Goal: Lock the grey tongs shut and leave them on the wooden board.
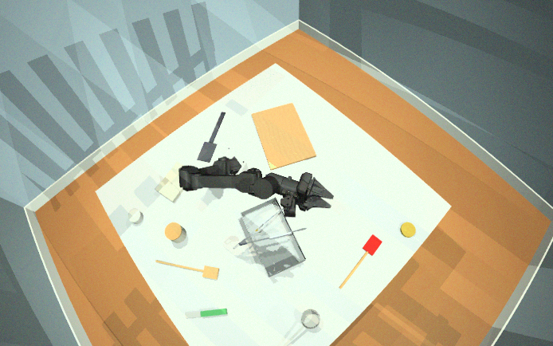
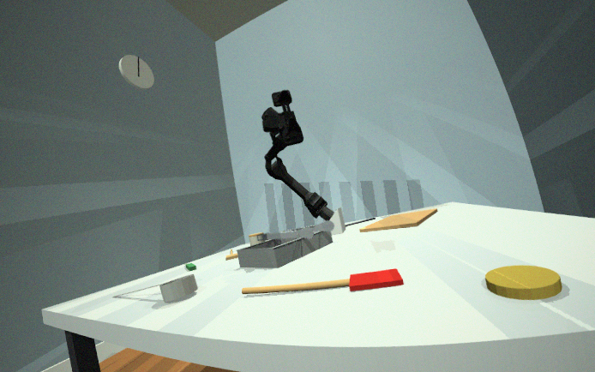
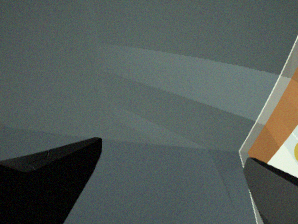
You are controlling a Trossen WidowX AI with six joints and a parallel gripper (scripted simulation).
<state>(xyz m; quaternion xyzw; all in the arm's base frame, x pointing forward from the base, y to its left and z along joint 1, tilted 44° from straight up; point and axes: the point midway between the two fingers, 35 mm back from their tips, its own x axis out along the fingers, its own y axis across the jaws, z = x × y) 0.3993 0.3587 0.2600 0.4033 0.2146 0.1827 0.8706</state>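
The grey tongs [image 1: 243,242] [image 2: 323,227] lie spread open across the roasting tin [image 1: 284,265] [image 2: 257,258], hinge end past its left rim in the top view and one arm reaching over its right rim. The wooden board [image 1: 285,136] [image 2: 402,220] lies flat behind the tin and has nothing on it. My gripper [image 1: 331,201] [image 3: 174,155] is wide open and empty. It is raised high above the table and appears to the upper right of the tin in the top view. The wrist view shows only wall, floor and a table corner between and beside the fingers, no tongs.
A dark spatula [image 1: 207,151] lies left of the board. A red spatula [image 1: 372,245] [image 2: 375,279] and a yellow disc [image 1: 407,230] [image 2: 523,281] lie at the right. An orange-topped jar [image 1: 174,231], wooden spatula [image 1: 210,272], green-handled tool [image 1: 213,312] and strainer-like cup [image 1: 310,318] [image 2: 178,288] surround the tin.
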